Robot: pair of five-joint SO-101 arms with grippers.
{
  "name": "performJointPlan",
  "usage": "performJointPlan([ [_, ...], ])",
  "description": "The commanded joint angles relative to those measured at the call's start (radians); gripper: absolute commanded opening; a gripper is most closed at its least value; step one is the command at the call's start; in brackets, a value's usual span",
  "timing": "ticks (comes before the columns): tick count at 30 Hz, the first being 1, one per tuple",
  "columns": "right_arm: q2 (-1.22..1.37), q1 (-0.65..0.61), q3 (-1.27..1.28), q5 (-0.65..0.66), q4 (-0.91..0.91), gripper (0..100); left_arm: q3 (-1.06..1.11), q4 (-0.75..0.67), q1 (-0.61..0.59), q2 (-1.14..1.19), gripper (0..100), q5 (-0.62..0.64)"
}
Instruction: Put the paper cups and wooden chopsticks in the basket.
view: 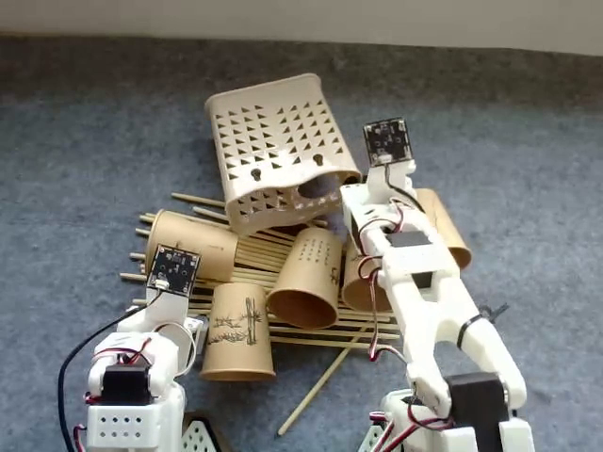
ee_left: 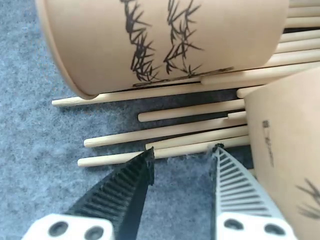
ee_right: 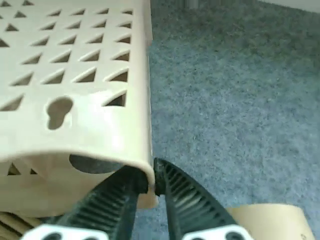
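The cream perforated basket [view: 273, 151] lies tipped on its side at the back of the grey carpet. My right gripper [ee_right: 150, 182] is shut on the basket's [ee_right: 75, 75] rim at a corner, and its arm [view: 424, 292] stretches over the pile. Several brown paper cups lie on a bed of wooden chopsticks [view: 283, 325]; one cup [view: 237, 331] carries a bamboo drawing. My left gripper [ee_left: 182, 155] hangs open just above the chopsticks [ee_left: 170, 130], between the drawn cup [ee_left: 165, 40] and a second cup [ee_left: 285, 150].
One loose chopstick [view: 325, 381] lies slanted in front of the pile, between the two arm bases. A cup [view: 443, 226] rests beyond the right arm, and its edge [ee_right: 270, 220] is near the right gripper. Bare carpet [view: 85, 169] spreads to both sides.
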Motion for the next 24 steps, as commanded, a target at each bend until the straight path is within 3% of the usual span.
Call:
performJointPlan([
  [1, -0.168, 0.025, -0.102, -0.057, 0.205, 0.6, 0.019, 0.003, 0.013, -0.005, 19, -0.003],
  [12, -0.262, 0.021, -0.269, -0.06, 0.627, 0.6, 0.019, 0.003, 0.013, -0.005, 19, -0.003],
  [24, -0.257, 0.018, -0.616, -0.049, 1.064, 0.6, 0.019, 0.003, 0.013, -0.005, 19, -0.003],
])
